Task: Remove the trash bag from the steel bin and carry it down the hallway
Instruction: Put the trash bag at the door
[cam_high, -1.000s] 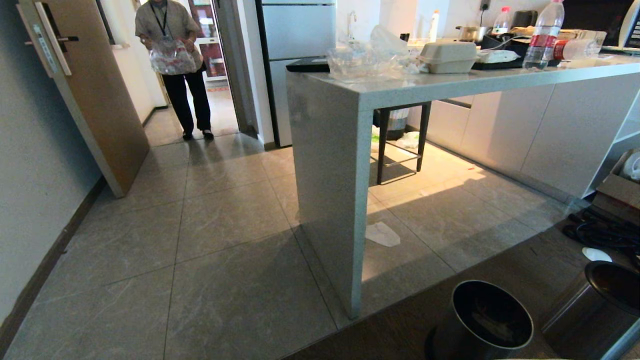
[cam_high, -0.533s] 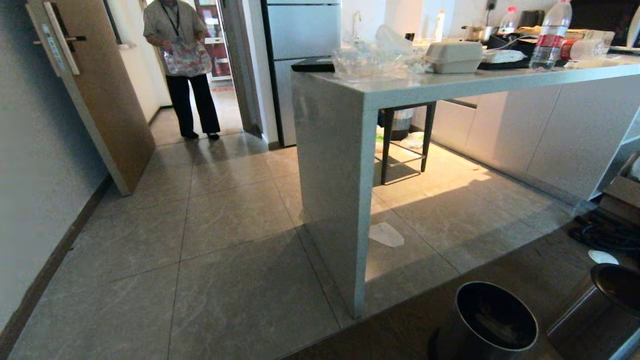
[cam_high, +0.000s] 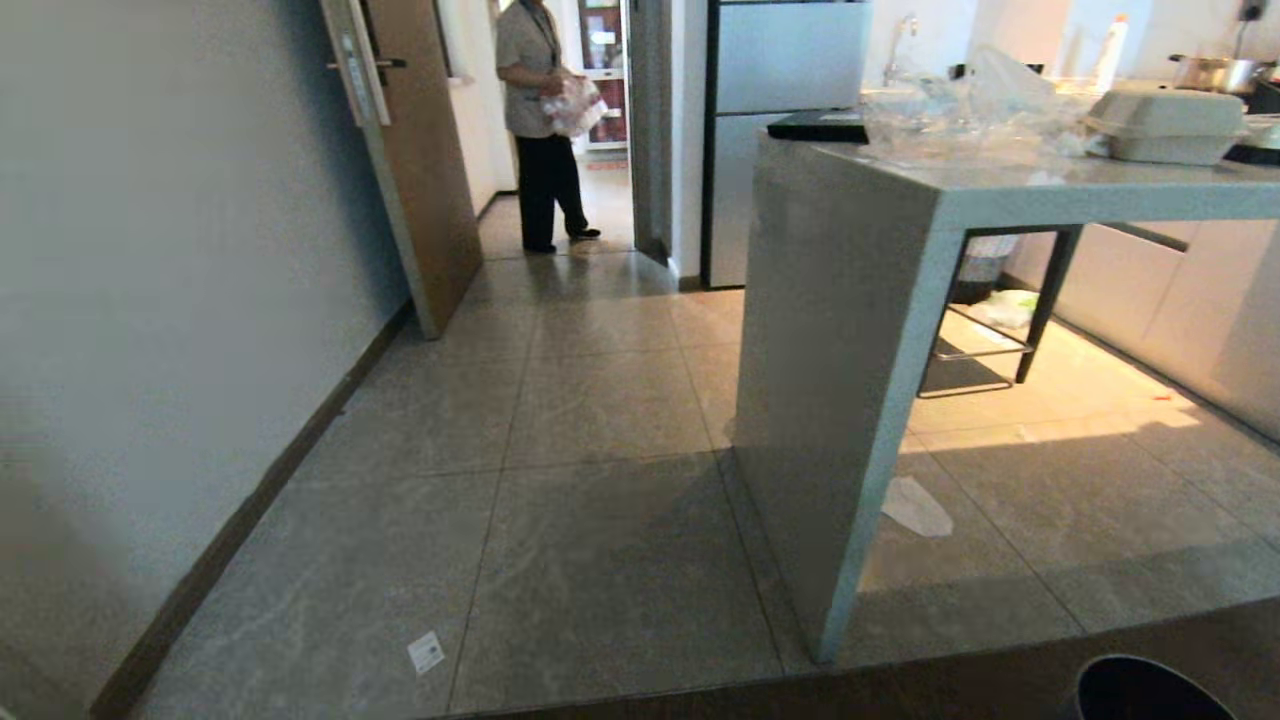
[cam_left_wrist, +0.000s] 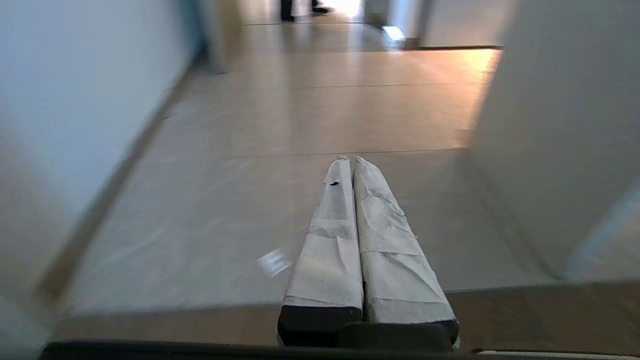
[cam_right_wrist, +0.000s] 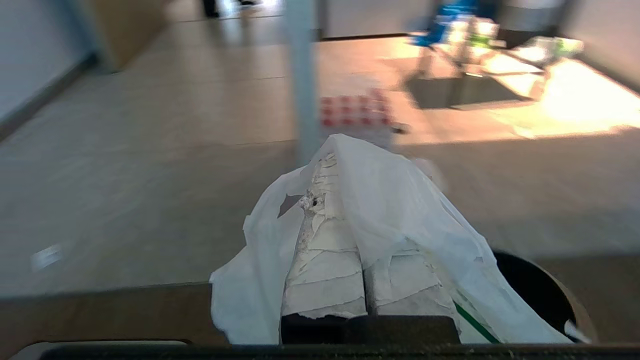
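Observation:
The trash bag (cam_right_wrist: 400, 210), thin white plastic with a green stripe, drapes over my right gripper (cam_right_wrist: 334, 156), which is shut on it; the taped fingers (cam_right_wrist: 325, 250) show through a gap in the plastic. Just behind the bag sits the steel bin (cam_right_wrist: 545, 290), its dark opening partly covered. In the head view only the bin's black rim (cam_high: 1150, 690) shows at the bottom right corner, and neither arm appears. My left gripper (cam_left_wrist: 350, 160) is shut on nothing, low over the tiled floor. The hallway (cam_high: 605, 200) lies beyond the open doorway far ahead.
A person (cam_high: 540, 120) holding a clear bag stands in the doorway beside the open wooden door (cam_high: 425, 170). A grey counter (cam_high: 850, 330) with wrap and a food box stands on the right, a wall (cam_high: 150, 300) on the left. A paper scrap (cam_high: 426, 652) lies on the floor.
The whole head view has swung: counter and bin slid right, the left wall fills more of the picture, and a second bin has left view. The person has turned sideways.

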